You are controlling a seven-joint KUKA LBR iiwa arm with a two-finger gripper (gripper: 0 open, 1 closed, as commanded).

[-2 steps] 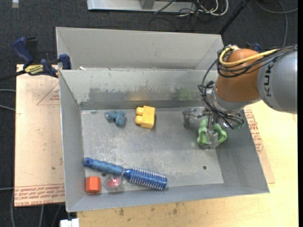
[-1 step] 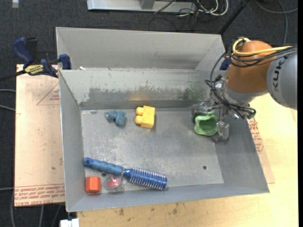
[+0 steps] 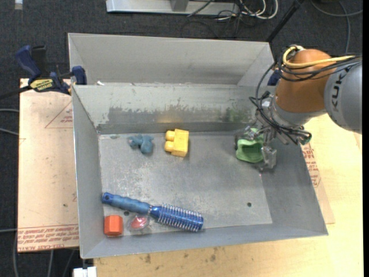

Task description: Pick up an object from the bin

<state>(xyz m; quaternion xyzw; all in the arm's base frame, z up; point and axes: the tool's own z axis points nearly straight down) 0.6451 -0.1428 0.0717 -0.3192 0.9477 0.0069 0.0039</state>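
My gripper (image 3: 264, 154) reaches down at the right side of the bin, close to the right wall. A green, rounded object (image 3: 248, 149) lies directly against its fingers on their left side. The view does not show whether that green object sits between the fingers or merely beside them. A yellow toy block (image 3: 177, 142) rests further left, near the back of the floor.
A small blue-grey lump (image 3: 142, 143) lies left of the yellow block. Along the front are a blue hairbrush (image 3: 154, 212), an orange-red block (image 3: 113, 225) and a small pinkish piece (image 3: 138, 224). The arm with its orange cover hangs over the right wall.
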